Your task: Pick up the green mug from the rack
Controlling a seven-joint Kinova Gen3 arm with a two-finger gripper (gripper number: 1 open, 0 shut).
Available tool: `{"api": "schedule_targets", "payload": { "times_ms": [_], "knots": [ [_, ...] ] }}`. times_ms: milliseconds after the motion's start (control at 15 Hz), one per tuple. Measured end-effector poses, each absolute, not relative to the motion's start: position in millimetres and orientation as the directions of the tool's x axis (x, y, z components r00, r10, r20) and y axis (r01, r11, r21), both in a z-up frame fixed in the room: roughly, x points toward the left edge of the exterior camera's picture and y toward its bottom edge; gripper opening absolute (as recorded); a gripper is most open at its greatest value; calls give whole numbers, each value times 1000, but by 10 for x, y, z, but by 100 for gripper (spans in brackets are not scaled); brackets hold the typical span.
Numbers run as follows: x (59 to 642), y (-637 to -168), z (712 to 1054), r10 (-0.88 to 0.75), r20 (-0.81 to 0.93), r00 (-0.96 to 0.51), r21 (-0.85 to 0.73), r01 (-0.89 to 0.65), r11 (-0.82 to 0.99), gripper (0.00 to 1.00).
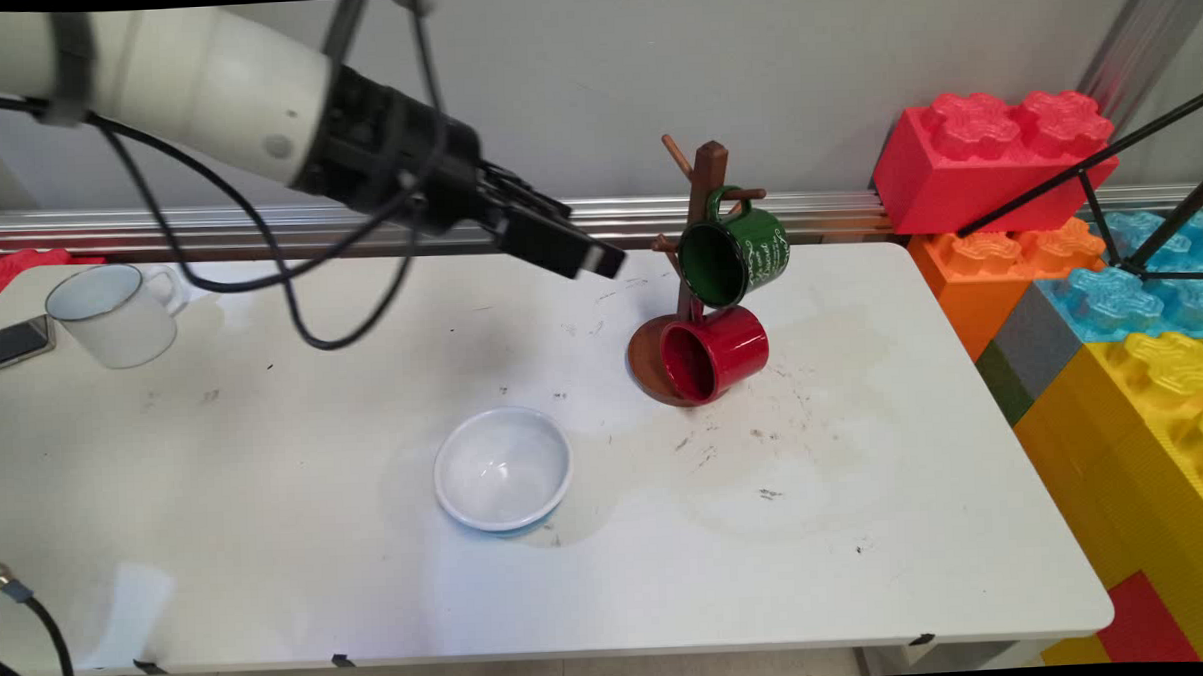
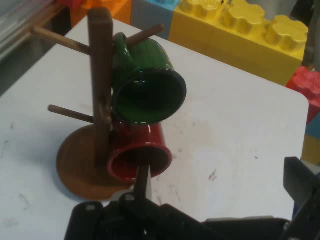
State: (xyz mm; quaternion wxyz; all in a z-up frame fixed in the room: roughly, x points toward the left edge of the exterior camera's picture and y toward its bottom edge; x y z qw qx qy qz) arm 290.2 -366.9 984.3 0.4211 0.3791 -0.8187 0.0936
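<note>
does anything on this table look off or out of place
Nothing is spilled or broken. The red mug hangs low on the wooden mug tree, tipped sideways just over its base, below the green mug. The tabletop shows scuffs and faint stains.

A brown wooden mug tree (image 1: 704,214) with a round base and slanted pegs stands upright on the white table (image 1: 269,550), and the black two-finger claw (image 1: 599,262) hangs in the air just to its left, holding nothing. A glossy green enamel mug (image 1: 734,253) with white lettering hangs by its handle from an upper peg, its mouth tilted down and toward the claw. Below it a glossy red mug (image 1: 714,354) hangs from a lower peg, its mouth turned the same way, low over the tree's base.
</note>
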Motion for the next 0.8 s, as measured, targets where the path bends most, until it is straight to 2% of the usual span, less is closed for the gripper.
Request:
{"api": "schedule_targets", "payload": {
  "times_ms": [800],
  "knots": [
    [2050, -3907, 9512, -635, 730, -254, 247, -768, 591, 100]
  ]
}}
